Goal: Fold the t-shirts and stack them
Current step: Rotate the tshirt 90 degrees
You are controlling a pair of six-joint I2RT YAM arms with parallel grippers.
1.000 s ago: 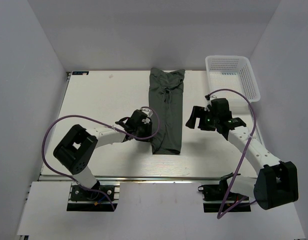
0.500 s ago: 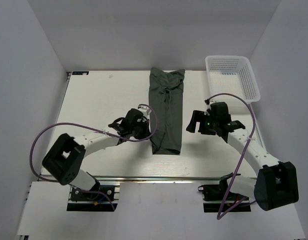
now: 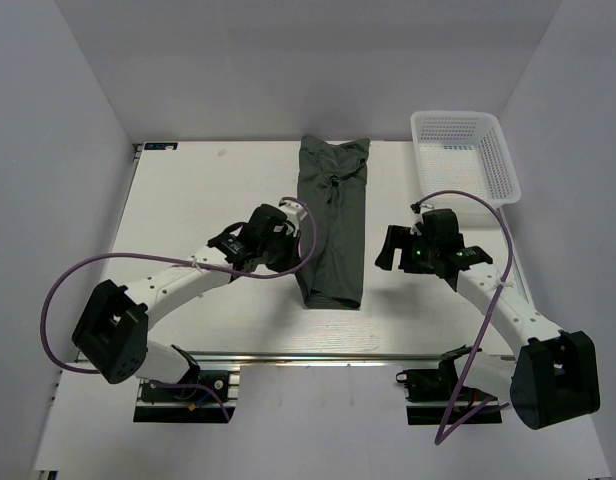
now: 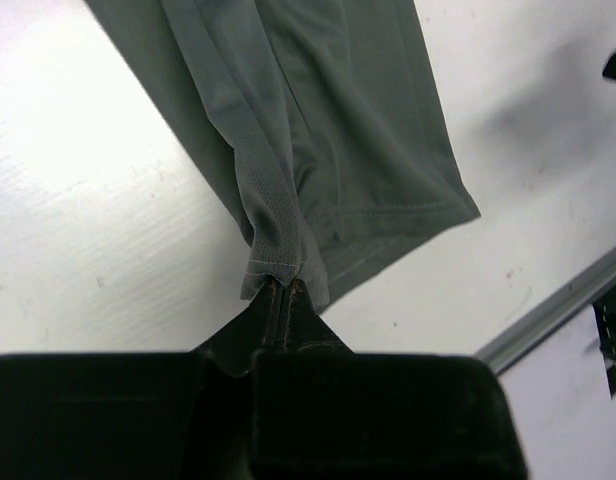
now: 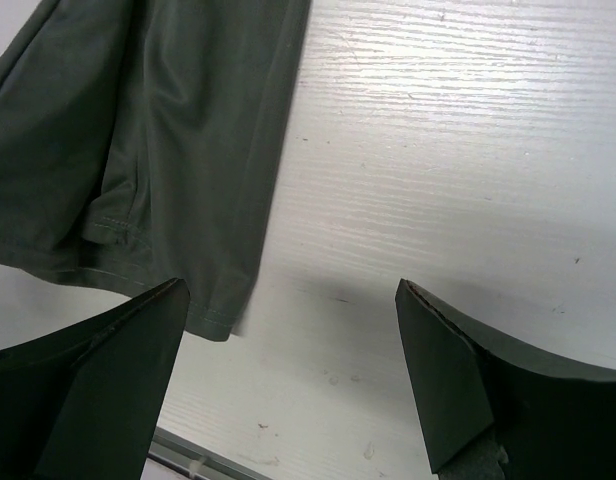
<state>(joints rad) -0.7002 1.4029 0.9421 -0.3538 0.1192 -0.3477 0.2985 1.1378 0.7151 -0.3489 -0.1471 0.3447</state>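
Observation:
The dark grey-green t-shirt (image 3: 333, 225) lies folded into a long narrow strip down the middle of the table, collar end far, hem end near. My left gripper (image 3: 291, 245) is shut on the shirt's left edge near the hem; in the left wrist view the closed tips (image 4: 281, 287) pinch a folded seam of the cloth (image 4: 328, 130). My right gripper (image 3: 386, 248) is open and empty, just right of the shirt. In the right wrist view its fingers (image 5: 103, 385) are spread wide over bare table, with the shirt's hem corner (image 5: 138, 190) at the left.
A white plastic mesh basket (image 3: 466, 152) stands at the far right corner of the table. The table's metal front rail (image 3: 318, 358) runs just below the shirt's hem. White walls enclose the table on three sides.
My left arm has swung so the gripper sits farther up along the shirt's left edge, now pinching the cloth. The right gripper has shifted slightly nearer and stays open.

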